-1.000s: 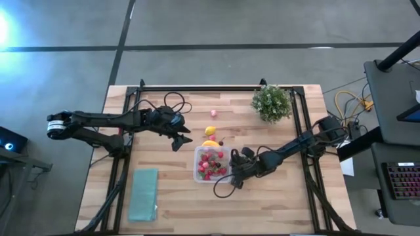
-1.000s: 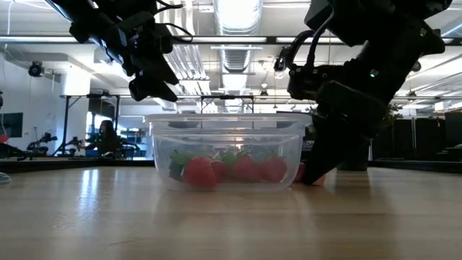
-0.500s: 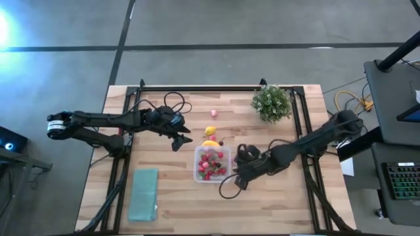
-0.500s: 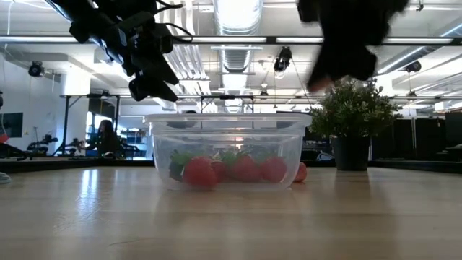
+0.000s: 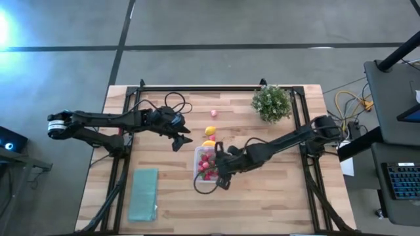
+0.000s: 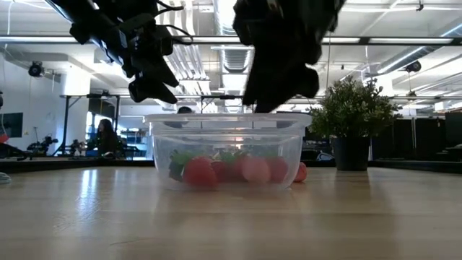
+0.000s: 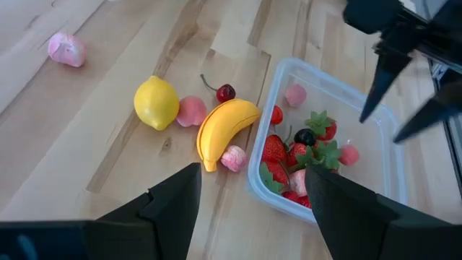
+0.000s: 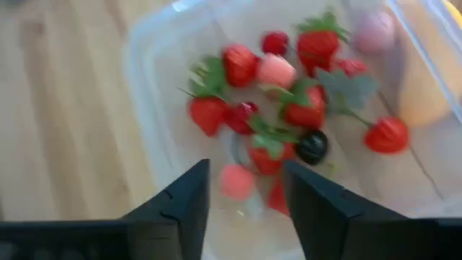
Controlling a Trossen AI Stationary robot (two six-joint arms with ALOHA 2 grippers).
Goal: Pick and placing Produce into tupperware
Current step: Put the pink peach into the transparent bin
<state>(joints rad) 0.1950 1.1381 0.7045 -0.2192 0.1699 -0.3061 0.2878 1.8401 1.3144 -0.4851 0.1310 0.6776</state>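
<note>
The right gripper [image 5: 218, 165] hangs just above the tupperware [image 5: 199, 176], its two fingers [image 8: 180, 209] spread apart with nothing between them, looking down on the red strawberries [image 8: 238, 63] and a pale pink piece [image 8: 237, 180] lying inside. The clear box sits near the middle of the wooden table [image 5: 262, 203] (the potted plant [image 5: 271, 103] stands well apart, toward the far right corner), and just beside its far wall lie a yellow banana [image 7: 222, 127], a lemon [image 7: 157, 102], a cherry [image 7: 226, 92] and small pink pieces [image 7: 191, 111]. The left gripper [image 5: 182, 139] hovers near that loose produce with its fingers parted and empty, and a teal rectangle [image 5: 143, 194] lies toward the table's near left corner.
</note>
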